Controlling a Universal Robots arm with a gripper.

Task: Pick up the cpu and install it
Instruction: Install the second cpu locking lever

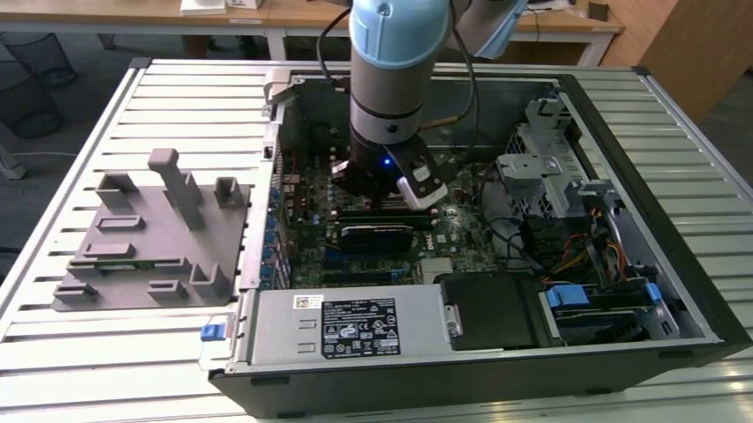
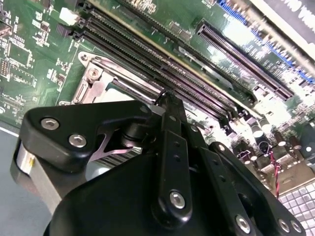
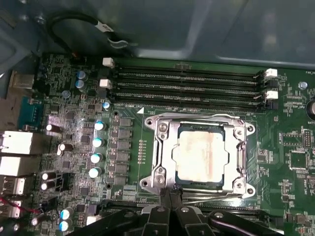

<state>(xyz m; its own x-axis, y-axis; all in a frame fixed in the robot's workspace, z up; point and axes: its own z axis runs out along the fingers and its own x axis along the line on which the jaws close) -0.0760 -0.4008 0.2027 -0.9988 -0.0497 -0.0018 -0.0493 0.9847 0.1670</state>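
Note:
In the first wrist view the cpu (image 3: pixel 202 156), a pale silvery square, lies flat inside the socket, and the socket's metal frame (image 3: pixel 162 162) is down around its rim. My gripper (image 3: pixel 170 196) hovers just off one edge of that frame, fingers pressed together with nothing between them. The second wrist view shows the same closed fingertips (image 2: pixel 165 98) above the board beside the frame's corner (image 2: pixel 93 81). In the exterior view the arm reaches down into the open computer case, and the gripper (image 1: pixel 383 198) hangs over the green motherboard (image 1: pixel 306 233), covering the socket.
Black memory slots (image 3: pixel 187 83) run along the far side of the socket. A grey parts fixture (image 1: pixel 153 238) sits on the slatted table at the exterior view's left. The power supply (image 1: pixel 341 322), a drive cage (image 1: pixel 547 167) and loose cables (image 1: pixel 577 251) crowd the case.

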